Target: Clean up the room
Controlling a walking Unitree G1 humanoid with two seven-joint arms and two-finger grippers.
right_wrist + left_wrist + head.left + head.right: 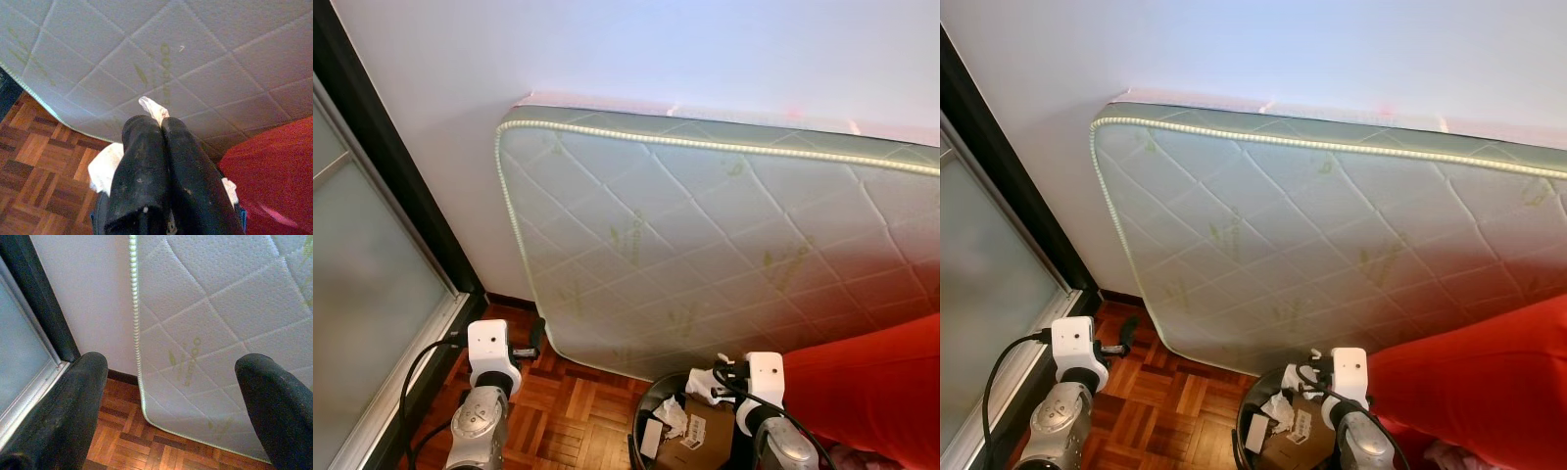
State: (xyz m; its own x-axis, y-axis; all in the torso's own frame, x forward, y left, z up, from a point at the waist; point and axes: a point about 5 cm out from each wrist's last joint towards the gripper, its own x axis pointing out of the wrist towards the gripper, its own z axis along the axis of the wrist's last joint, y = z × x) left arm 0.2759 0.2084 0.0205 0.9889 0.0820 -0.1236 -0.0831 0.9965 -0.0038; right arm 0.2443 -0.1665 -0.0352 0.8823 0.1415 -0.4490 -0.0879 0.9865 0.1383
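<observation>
1. Against the far wall (607,59) you have a quilted mattress (724,245) stood on its long edge and leaning back, pale green piping along its rim, its lower left corner down on the parquet floor (568,401).
2. Far left, note a frosted glass sliding door (362,313) in a dark frame, running along the wall's left end.
3. Near centre, a round black waste bin (641,416) sits on the parquet just in front of the mattress's bottom edge. It holds a brown cardboard piece (705,441), white crumpled paper (671,416) and a small printed label.
4. Right of the bin, a red cover (871,392) fills the near right corner, touching or nearly touching the bin's side; you cannot tell which.
5. Your right gripper (155,115) hangs over the bin's far rim. In the right wrist view its two black fingers are pressed together, pinching a scrap of white tissue (152,108) at the tips, with more white paper visible beneath the fingers on either side.
6. Your left gripper (171,377) is held over the parquet at the left, near the mattress's lower left corner and the door frame. Its fingers (73,401) are spread wide, nothing between them; through the gap the left wrist view shows the mattress edge, the wall's dark skirting and the floor.
7. A black cable (416,377) loops from the left wrist down beside the door track.
</observation>
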